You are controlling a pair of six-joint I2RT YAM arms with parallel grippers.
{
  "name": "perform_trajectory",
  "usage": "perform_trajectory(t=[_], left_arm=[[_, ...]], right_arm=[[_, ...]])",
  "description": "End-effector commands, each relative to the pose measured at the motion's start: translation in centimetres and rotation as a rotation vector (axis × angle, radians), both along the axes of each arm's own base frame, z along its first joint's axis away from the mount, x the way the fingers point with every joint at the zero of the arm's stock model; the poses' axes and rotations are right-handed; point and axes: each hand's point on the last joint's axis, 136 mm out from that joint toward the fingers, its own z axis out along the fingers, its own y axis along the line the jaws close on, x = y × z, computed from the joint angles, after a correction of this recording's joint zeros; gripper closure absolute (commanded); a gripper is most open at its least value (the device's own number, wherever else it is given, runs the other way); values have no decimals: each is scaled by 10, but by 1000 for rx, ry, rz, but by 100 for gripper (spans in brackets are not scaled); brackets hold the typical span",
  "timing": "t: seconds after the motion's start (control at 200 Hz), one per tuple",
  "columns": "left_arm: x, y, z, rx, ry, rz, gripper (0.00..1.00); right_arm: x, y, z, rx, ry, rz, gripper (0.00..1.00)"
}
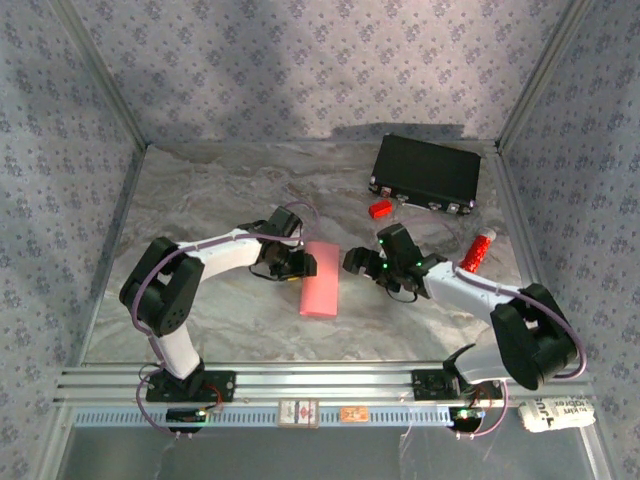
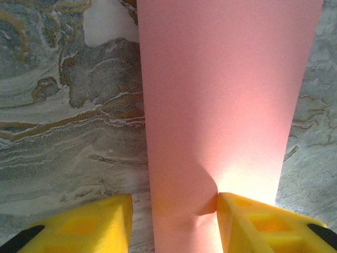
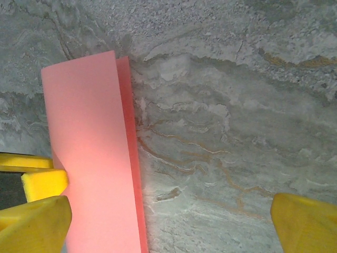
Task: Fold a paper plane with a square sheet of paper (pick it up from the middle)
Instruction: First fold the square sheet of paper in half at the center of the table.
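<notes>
Salmon-pink sheet of paper (image 1: pixel 321 279), folded in half, a narrow rectangle.

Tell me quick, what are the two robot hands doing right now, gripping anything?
Left tool: part open, straddling the folded pink paper, not clamped on it.
Right tool: wide open, empty.

Top view: diffuse overhead light, with broad soft shadows falling on the patterned back wall (image 1: pixel 300 90). Left wrist view: a warm glare patch sits low on the folded pink paper (image 2: pixel 221 110), and focus softens along the bottom edge. Right wrist view is dimmer; the marbled table (image 3: pixel 226 105) is sharp.
</notes>
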Motion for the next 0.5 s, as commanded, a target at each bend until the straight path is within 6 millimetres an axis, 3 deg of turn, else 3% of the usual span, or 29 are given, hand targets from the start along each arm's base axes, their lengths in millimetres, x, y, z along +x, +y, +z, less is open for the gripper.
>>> perform_trajectory(t=[0.0, 0.495], left_arm=[[1, 3, 4, 5, -2, -8, 54], [1, 2, 1, -5, 7, 3, 54]], right_arm=[[1, 6, 1, -6, 11, 22, 1], [1, 8, -5, -47, 27, 5, 2]])
